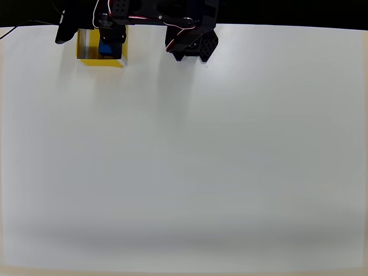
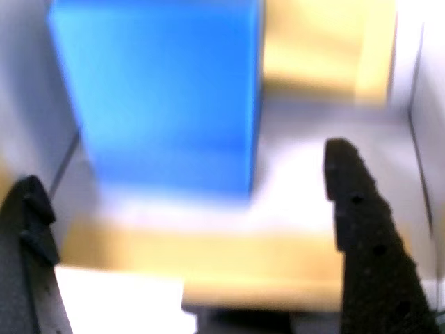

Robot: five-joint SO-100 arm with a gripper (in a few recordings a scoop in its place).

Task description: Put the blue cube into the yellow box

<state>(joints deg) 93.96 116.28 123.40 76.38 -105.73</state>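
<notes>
**A:** Blue cube [image 2: 163, 97] first: in the wrist view it sits inside the yellow box [image 2: 229, 268], against the left side, with the box's pale floor showing to its right. From overhead the blue cube [image 1: 107, 47] shows in the yellow box [image 1: 103, 60] at the far left of the table [image 1: 184, 161], half covered by the arm.

**B:** So is your gripper gripping it or not?

**A:** Not, as far as I can judge. In the wrist view the gripper [image 2: 188, 202] stands wide, one dark finger at the near left, the other at the right, and neither touches the cube. The picture is blurred, so I would not swear to the exact gap.

**B:** Which step are you at, then?

**A:** The drop looks made; you are at the release and pull-away. The cube seems to rest on the box floor, though the blur hides whether it lies flat.

**B:** What does the next move call for?

**A:** Lift straight up, jaws kept wide, so that neither finger catches a box wall or drags the cube. Then swing toward the bare middle of the table.
</notes>
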